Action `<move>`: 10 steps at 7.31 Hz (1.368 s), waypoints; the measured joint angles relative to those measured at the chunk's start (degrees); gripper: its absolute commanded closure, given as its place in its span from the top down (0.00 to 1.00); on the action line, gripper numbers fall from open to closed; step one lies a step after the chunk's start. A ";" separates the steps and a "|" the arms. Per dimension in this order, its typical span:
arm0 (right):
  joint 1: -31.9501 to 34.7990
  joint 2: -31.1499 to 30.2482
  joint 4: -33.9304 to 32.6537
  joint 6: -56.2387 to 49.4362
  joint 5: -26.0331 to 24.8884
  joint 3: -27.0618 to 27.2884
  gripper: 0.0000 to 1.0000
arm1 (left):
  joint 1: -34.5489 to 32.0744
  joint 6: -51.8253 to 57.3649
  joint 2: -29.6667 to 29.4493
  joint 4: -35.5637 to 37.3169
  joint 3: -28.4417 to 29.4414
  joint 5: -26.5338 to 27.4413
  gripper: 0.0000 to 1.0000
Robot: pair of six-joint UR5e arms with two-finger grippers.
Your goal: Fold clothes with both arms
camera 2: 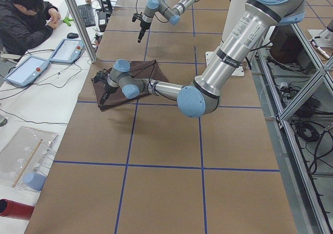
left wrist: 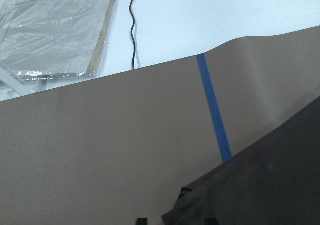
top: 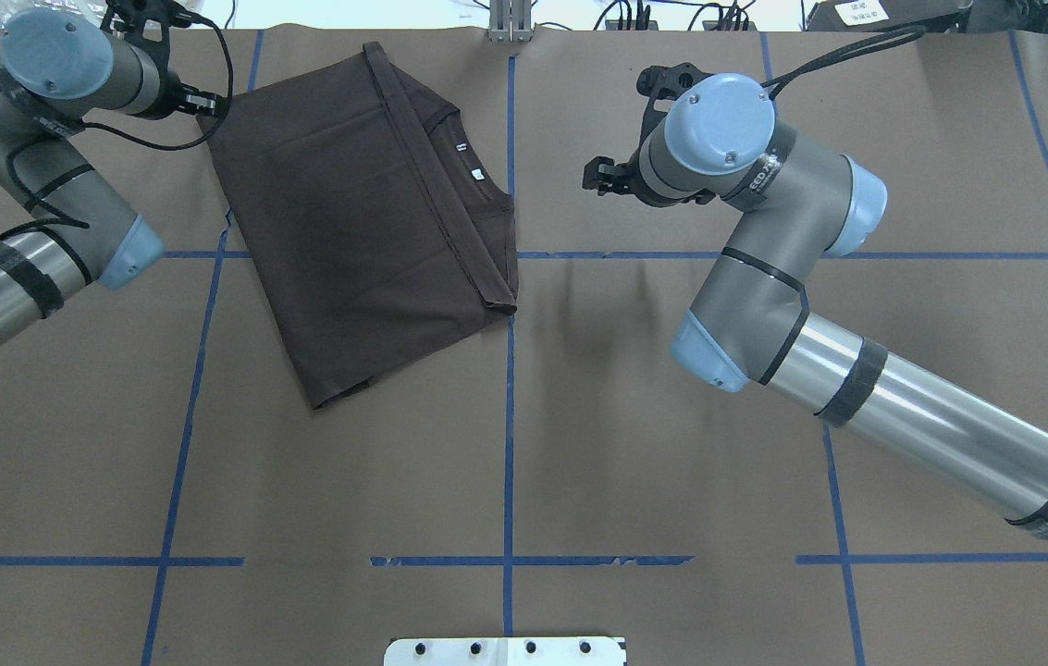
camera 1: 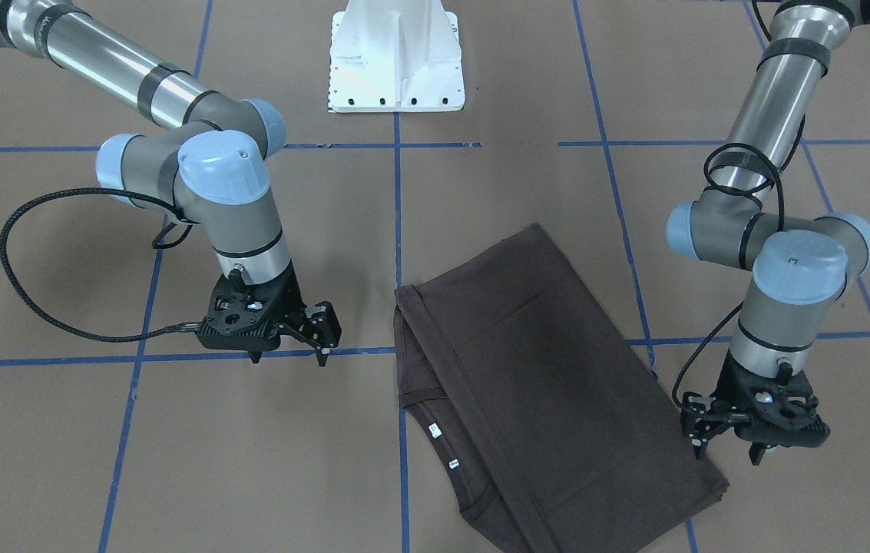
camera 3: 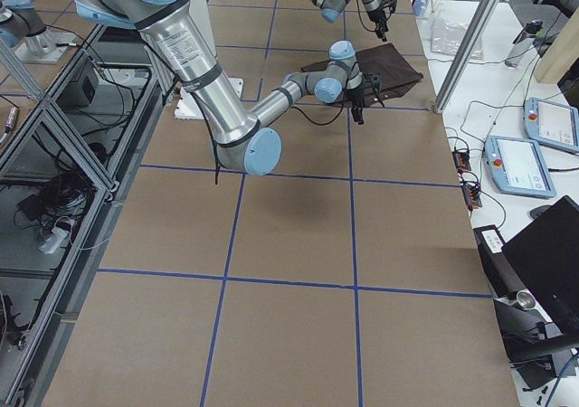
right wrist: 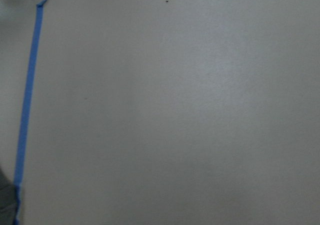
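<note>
The clothes are one dark brown T-shirt [camera 1: 542,384], folded into a slanted rectangle on the brown table, collar and white tags toward the operators' side; it also lies at the far left-centre of the overhead view [top: 357,213]. My left gripper [camera 1: 728,455] hovers open at the shirt's outer corner, holding nothing; in the left wrist view that shirt corner [left wrist: 260,185] sits just beyond the fingertips [left wrist: 141,220]. My right gripper [camera 1: 289,357] stands open over bare table, well clear of the shirt's other side. The right wrist view has only a sliver of the shirt [right wrist: 5,205].
The white pedestal base [camera 1: 396,57] stands at the robot's side of the table. Blue tape lines [top: 509,370] grid the surface. Beyond the table's far edge, a person [camera 2: 26,15] sits at a desk with tablets, and a plastic sheet [left wrist: 55,30] lies there.
</note>
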 measured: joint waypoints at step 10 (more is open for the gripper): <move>-8.00 13.92 6.72 3.64 -8.35 -20.42 0.51 | 0.81 -2.05 3.74 -0.27 -5.91 -2.01 1.00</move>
